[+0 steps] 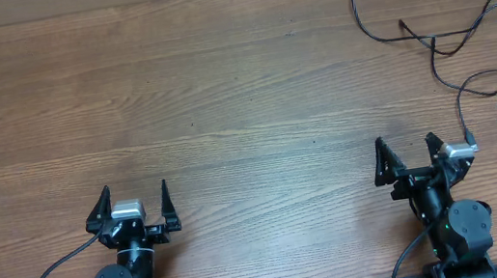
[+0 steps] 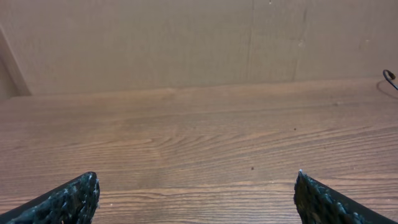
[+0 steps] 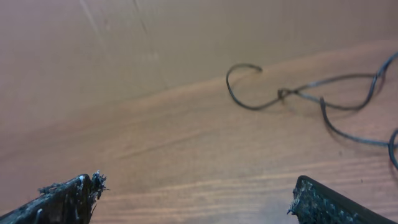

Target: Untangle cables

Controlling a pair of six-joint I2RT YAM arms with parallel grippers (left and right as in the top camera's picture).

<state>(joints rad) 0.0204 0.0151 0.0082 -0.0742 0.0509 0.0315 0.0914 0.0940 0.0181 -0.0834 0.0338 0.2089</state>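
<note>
Left hand (image 1: 134, 189) and right hand (image 1: 405, 146) wide, empty: reach your right to the cables (image 1: 432, 43), upper right; pinch one strand.

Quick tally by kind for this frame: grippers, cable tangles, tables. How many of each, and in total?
Grippers: 2, left gripper and right gripper, both open
Tangle of cables: 1, separate cords too entwined to count
Wooden table: 1
Total: 4

Overhead looked straight down on the counter (image 1: 221, 84). Wrist cameras sat low, facing its far edge. Right wrist and overhead shared the far-right cables (image 3: 283, 93).
</note>
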